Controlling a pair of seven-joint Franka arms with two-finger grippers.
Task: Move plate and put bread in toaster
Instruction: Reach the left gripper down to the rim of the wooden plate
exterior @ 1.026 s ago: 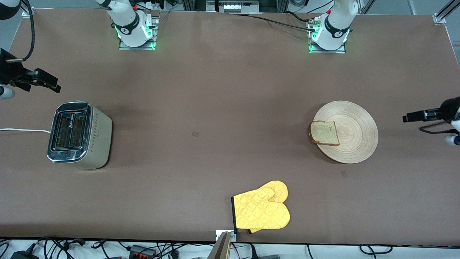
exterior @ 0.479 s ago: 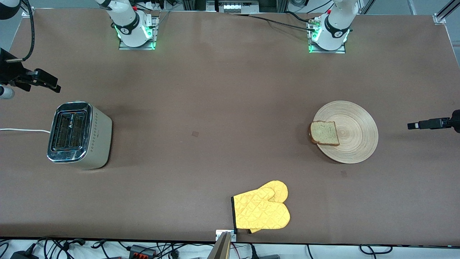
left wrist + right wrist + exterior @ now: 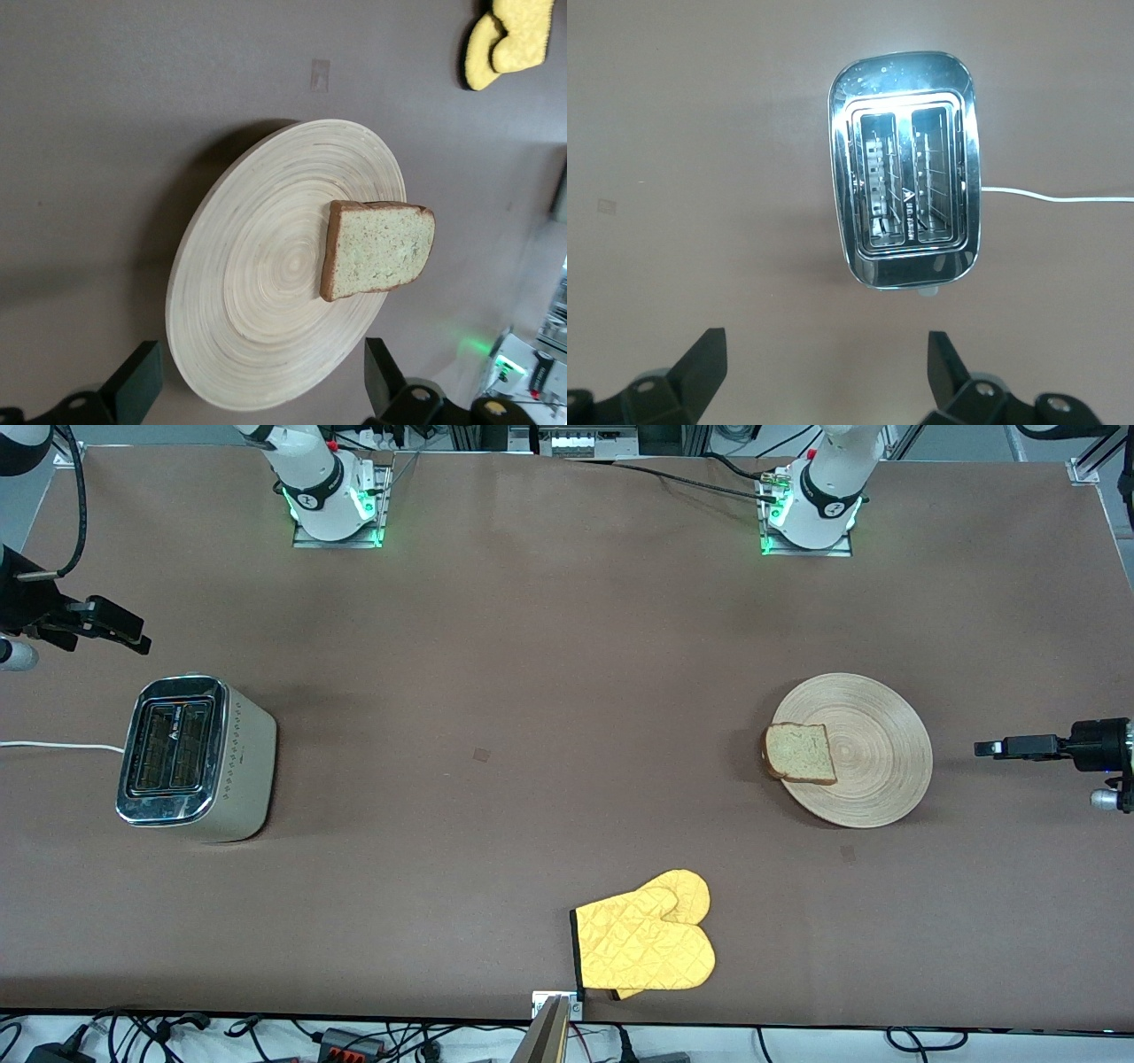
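You have the plate (image 3: 852, 750) flat on the table (image 3: 532, 691), toward the left arm's end. The bread (image 3: 800, 753) lies on the plate, on the side of it toward the right arm's end, with 1 edge reaching just over the plate's rim. In the left wrist view the same slice (image 3: 376, 250) overhangs the rim of the plate (image 3: 266, 283).

Your left gripper (image 3: 985, 748) is up in the air just off the plate, toward the left arm's end of the table, apart from the rim. Its jaws are spread wide, with nothing between them; 1 finger (image 3: 135, 382) shows dark against the table.

From the plate, the toaster (image 3: 195, 757) stands well apart, toward the right arm's end, upright, with 2 slots (image 3: 908, 175) showing no bread and a white cord (image 3: 58, 747) running from it. Your right gripper (image 3: 113, 631) waits in the air near the toaster, jaws released and wide.

A yellow mitt (image 3: 645, 943) lies nearer the front camera than the plate, close to the table's edge.
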